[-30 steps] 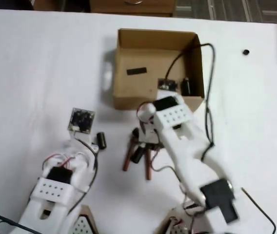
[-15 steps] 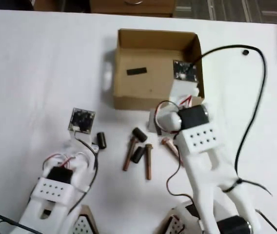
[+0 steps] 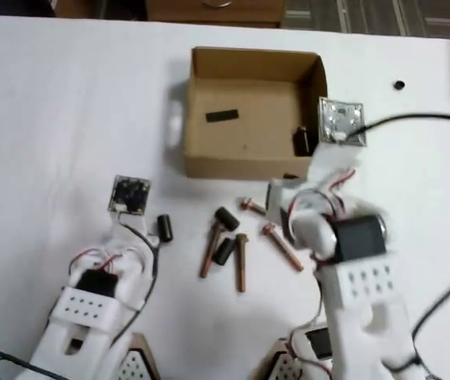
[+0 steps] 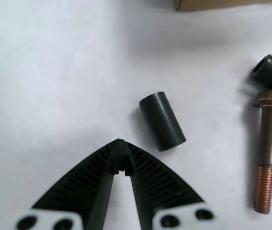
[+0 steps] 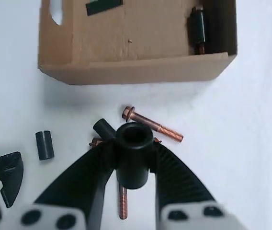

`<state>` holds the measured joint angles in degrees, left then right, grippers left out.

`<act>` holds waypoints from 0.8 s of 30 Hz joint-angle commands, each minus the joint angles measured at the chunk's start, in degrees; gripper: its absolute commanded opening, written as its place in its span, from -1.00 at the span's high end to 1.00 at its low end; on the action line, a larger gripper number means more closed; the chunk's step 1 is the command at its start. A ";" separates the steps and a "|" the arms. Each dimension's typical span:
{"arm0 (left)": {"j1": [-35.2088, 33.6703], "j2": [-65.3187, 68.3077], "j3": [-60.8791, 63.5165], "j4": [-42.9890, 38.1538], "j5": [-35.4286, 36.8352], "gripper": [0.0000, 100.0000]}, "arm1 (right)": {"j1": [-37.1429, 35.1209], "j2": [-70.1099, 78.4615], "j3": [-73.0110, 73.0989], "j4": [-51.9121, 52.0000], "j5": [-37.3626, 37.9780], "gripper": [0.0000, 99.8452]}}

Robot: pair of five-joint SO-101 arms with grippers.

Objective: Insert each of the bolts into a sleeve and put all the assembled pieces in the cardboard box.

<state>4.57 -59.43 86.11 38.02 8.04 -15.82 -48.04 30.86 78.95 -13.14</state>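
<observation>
Clamping right jaws on a black sleeve (image 5: 133, 155), bore facing the wrist camera | hanging by bolts (image 5: 155, 126) lying flat on the worktop (image 5: 251, 120), crosswise to that bore, toward the cardboard box (image 5: 126, 69) | holding left jaws together, loose sleeve (image 4: 162, 120) just ahead.

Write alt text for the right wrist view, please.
The right gripper is shut on a black sleeve, its open end facing the camera. Beyond it, a copper bolt lies on the white table before the cardboard box, which holds one assembled piece.

Copper bolts (image 3: 242, 262), black sleeves (image 3: 164, 227) beside cardboard box (image 3: 241, 166)
</observation>
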 commanded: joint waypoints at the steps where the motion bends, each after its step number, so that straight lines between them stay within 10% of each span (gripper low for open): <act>1: 0.35 -0.53 -12.35 13.01 5.19 0.96 | 1.36 -7.16 0.62 -0.22 1.67 0.96; 10: 0.70 -0.44 -30.37 32.44 13.63 0.96 | 1.45 -11.12 8.00 -3.03 1.67 0.96; 24: 19.78 18.29 -43.47 38.59 14.24 0.96 | 5.41 -11.12 8.18 -2.68 1.67 0.96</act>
<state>21.89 -49.58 47.25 75.56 21.93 -11.69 -57.71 39.21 77.19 -11.74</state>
